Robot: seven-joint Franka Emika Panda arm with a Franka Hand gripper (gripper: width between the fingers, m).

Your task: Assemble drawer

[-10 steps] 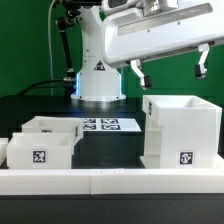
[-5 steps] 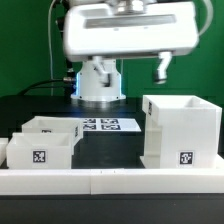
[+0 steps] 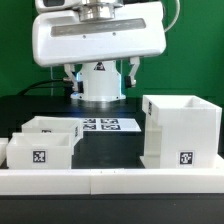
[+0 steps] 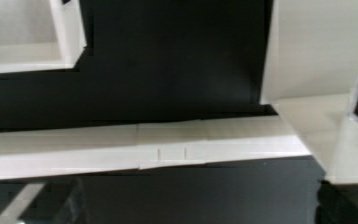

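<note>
The fingers hang wide apart under the arm's boxy white head, holding nothing, well above the black desk. Below them lies the marker board, flat and printed. On the exterior view's right stands the housing, a smooth white open-topped cube with a tag low on its face and its inside hidden. On the left, the front tray sits just before the back tray; only white inner walls show. A long low rail crosses the foreground. The wrist view is blurred: rail, a tray corner, the housing's tagged edge.
</note>
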